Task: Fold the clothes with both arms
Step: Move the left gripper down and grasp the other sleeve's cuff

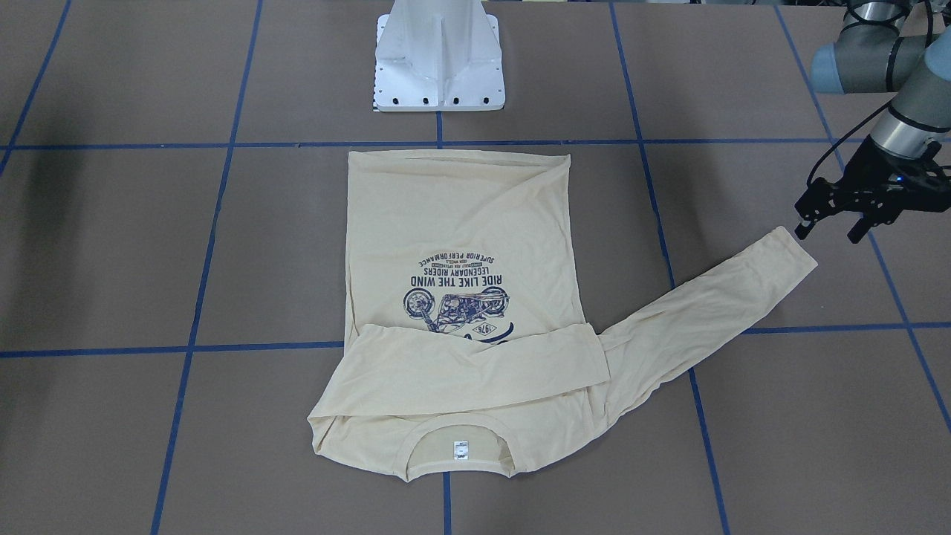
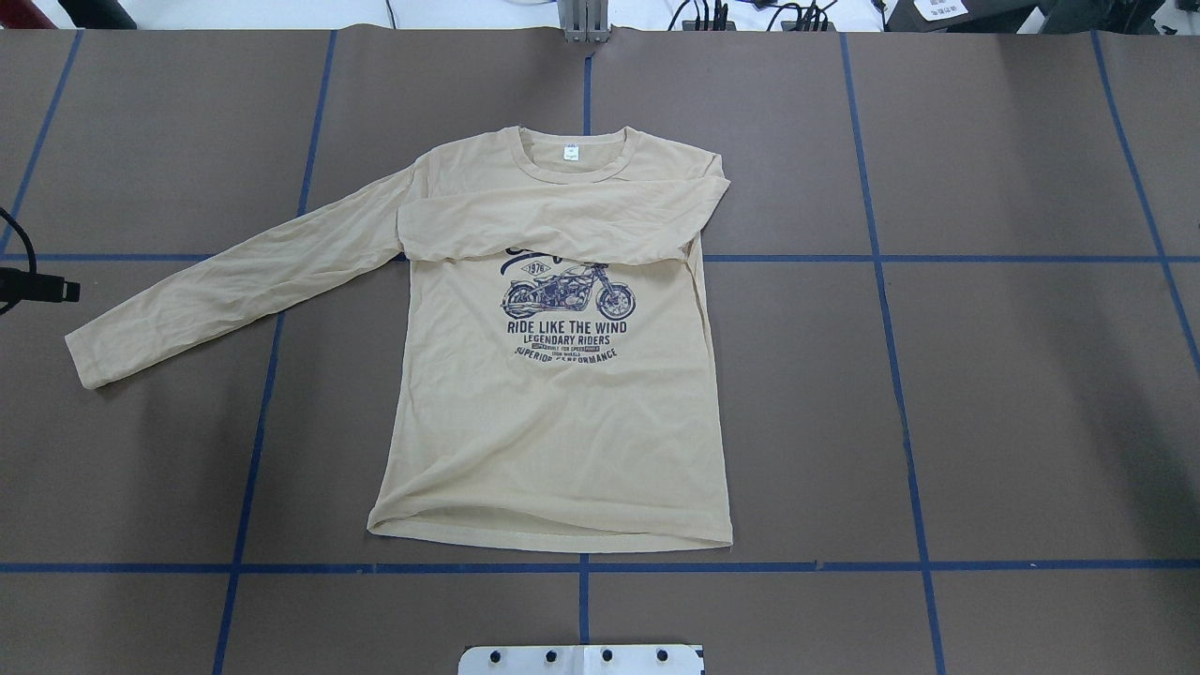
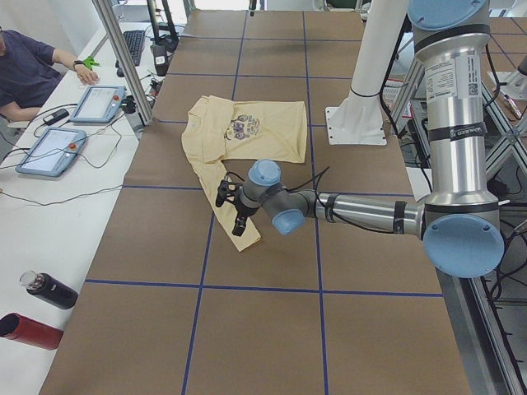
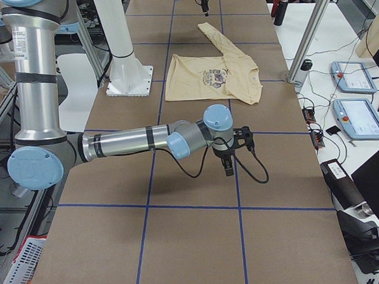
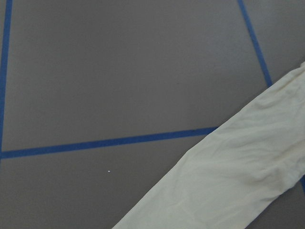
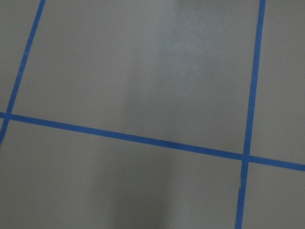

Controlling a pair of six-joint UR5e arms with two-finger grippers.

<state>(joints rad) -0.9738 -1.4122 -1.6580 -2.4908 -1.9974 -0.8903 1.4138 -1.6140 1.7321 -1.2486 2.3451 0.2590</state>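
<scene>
The cream-yellow T-shirt lies flat and print up on the brown table, its neck label at the far side from the robot. One sleeve is folded across the chest. The other sleeve stretches out toward the left arm's side, and part of it shows in the left wrist view. My left gripper is open and empty. It hovers just beside that sleeve's cuff. My right gripper hangs over bare table well away from the shirt. It is open.
The white pedestal base stands behind the shirt's hem. Blue tape lines grid the table. An operator, tablets and bottles are on a white bench past the table's far edge.
</scene>
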